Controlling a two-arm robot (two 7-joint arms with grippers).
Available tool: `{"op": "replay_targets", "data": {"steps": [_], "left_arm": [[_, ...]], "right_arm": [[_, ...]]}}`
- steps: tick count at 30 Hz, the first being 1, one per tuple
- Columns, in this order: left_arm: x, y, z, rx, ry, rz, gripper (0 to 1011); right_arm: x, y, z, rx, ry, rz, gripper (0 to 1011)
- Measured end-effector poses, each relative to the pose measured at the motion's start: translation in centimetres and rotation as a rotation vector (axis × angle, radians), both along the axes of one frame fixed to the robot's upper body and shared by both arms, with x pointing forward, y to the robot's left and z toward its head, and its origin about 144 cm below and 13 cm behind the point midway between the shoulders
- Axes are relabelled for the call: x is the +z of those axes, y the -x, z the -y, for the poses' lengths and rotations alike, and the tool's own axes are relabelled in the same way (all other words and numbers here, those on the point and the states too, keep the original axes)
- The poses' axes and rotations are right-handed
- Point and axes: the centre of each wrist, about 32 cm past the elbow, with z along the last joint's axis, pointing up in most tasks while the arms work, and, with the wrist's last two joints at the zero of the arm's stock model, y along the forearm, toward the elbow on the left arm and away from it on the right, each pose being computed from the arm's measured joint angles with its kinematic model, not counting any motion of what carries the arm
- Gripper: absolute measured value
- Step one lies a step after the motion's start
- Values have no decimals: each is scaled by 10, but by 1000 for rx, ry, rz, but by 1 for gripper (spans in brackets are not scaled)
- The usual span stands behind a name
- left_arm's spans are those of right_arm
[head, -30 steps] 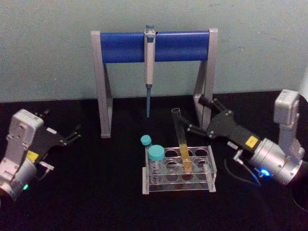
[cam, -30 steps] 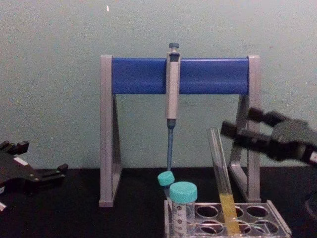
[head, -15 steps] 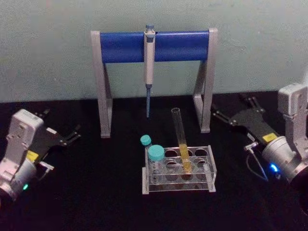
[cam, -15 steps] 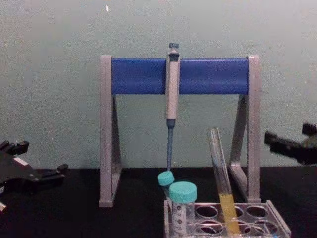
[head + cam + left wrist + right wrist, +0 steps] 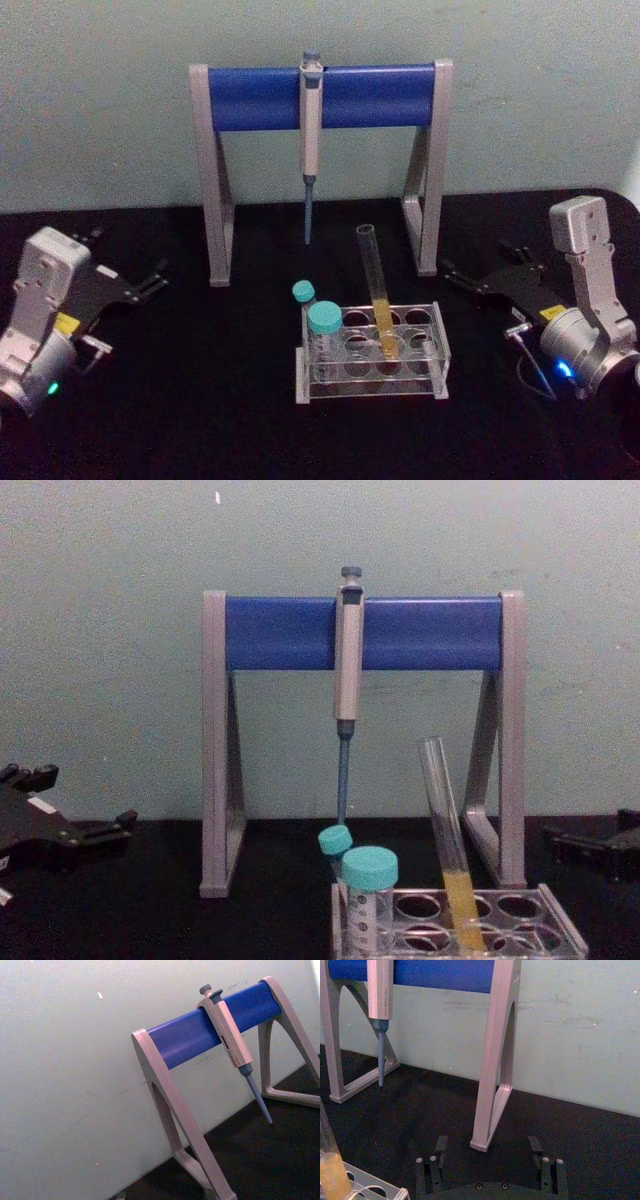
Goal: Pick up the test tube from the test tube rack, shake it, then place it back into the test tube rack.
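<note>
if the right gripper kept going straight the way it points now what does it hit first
Probably the stand's right leg. The right gripper, open, points at that leg's foot in its wrist view, with bare table between. The test tube sits off to the side of that line. Depth is uncertain.

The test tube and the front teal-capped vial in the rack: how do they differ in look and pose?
The test tube is tall, thin and uncapped; the front vial is short, wider and wears a teal cap. The test tube leans with yellow liquid low inside; the vial stands upright, its contents unclear. Both are clear and sit in the test tube rack.
</note>
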Motion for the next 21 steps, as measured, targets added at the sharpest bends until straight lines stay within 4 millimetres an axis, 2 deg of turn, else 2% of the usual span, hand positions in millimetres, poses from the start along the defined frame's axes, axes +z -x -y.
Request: {"op": "replay_targets", "data": {"steps": [21], "left_arm": [[0, 0, 0, 0, 0, 0, 1001]], "right_arm": [[1, 0, -1, 2, 2, 4, 1000]]}}
